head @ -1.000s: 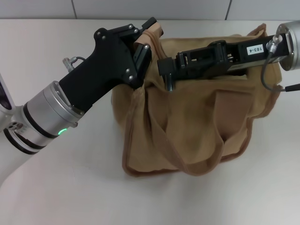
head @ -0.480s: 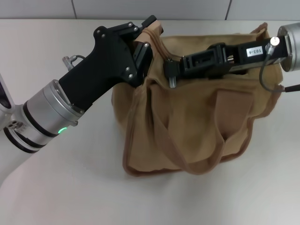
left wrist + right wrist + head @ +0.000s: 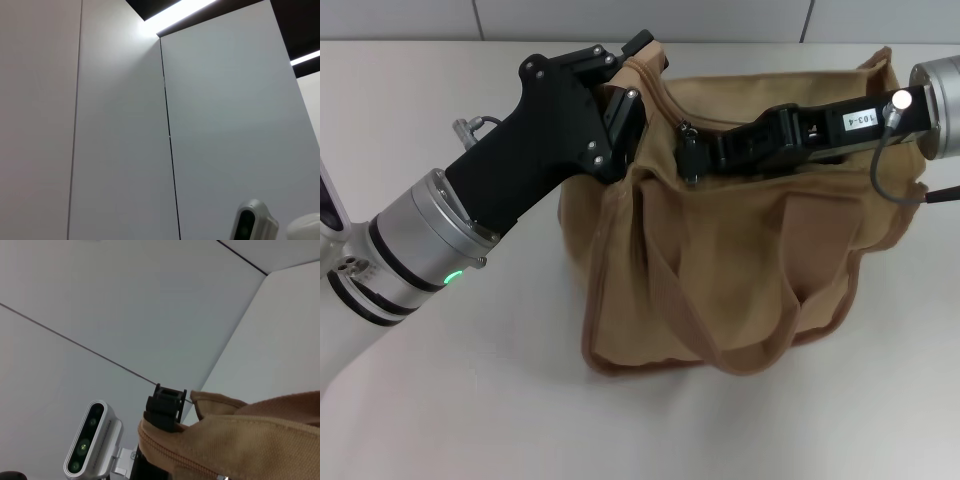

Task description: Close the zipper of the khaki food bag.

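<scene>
The khaki food bag (image 3: 720, 270) stands on the table with one strap handle (image 3: 720, 330) hanging down its front. My left gripper (image 3: 632, 72) is shut on the bag's top left end and holds that fabric up. My right gripper (image 3: 690, 152) lies along the bag's top, its tip on the zipper line near the left end. The pull tab is hidden under it. In the right wrist view the zipper (image 3: 165, 456) runs along the tan bag edge (image 3: 250, 440), with the left gripper's fingertips (image 3: 165, 407) clamped at the end of that edge.
White table (image 3: 470, 400) all around the bag, wall panels behind. The left arm (image 3: 430, 240) crosses the table's left side. The right wrist (image 3: 940, 100) hangs over the bag's right end with a cable (image 3: 895, 185). The left wrist view shows wall, ceiling lights and part of a camera.
My right gripper has rolled and drawn a little to the right along the bag's top. The fabric under it has shifted slightly. The left gripper has stayed put.
</scene>
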You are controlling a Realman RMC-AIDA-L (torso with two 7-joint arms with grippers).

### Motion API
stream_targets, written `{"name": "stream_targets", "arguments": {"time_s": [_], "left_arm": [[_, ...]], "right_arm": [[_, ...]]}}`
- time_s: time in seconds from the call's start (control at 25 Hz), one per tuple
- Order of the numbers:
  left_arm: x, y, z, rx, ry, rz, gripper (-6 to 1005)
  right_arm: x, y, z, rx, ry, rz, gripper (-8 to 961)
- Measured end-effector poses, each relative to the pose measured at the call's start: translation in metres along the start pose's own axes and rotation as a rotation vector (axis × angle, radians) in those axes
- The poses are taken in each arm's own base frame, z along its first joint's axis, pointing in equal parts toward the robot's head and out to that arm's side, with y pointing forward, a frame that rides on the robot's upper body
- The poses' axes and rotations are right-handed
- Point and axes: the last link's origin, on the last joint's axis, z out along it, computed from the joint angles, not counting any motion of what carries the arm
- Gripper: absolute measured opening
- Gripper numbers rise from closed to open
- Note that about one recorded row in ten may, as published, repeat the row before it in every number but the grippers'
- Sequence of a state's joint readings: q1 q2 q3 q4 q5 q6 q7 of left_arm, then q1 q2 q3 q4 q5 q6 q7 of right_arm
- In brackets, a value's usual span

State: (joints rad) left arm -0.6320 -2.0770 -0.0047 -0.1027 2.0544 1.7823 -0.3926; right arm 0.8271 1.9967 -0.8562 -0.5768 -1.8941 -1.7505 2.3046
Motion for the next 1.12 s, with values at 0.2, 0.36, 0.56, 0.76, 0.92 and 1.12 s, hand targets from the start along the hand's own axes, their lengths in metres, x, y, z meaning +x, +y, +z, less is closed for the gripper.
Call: {"name": "stream_targets", "arguments": {"time_s": [0.2, 0.36, 0.56, 0.76, 0.92, 1.12], "left_arm": [[0.000, -0.001, -0.002, 0.009, -0.005, 0.004, 20], [0.000, -0.003, -0.008, 0.033, -0.010, 0.008, 21], [0.000, -0.012, -0.018, 0.117, -0.022, 0.023, 20], [-0.004, -0.021, -0.025, 0.185, -0.053, 0.038, 28], [-0.004, -0.024, -0.028, 0.218, -0.058, 0.042, 35], [-0.006, -0.026, -0.029, 0.227, -0.073, 0.041, 45]], "right_arm": [[0.005, 0.000, -0.005, -0.010, 0.000, 0.008, 6], [0.010, -0.001, -0.012, -0.014, -0.007, 0.018, 19], [0.020, -0.009, -0.028, 0.007, -0.052, 0.040, 36], [0.033, -0.014, -0.053, 0.016, -0.115, 0.060, 53], [0.048, -0.016, -0.075, 0.015, -0.171, 0.089, 66], [0.065, -0.020, -0.096, 0.028, -0.227, 0.113, 83]]}}
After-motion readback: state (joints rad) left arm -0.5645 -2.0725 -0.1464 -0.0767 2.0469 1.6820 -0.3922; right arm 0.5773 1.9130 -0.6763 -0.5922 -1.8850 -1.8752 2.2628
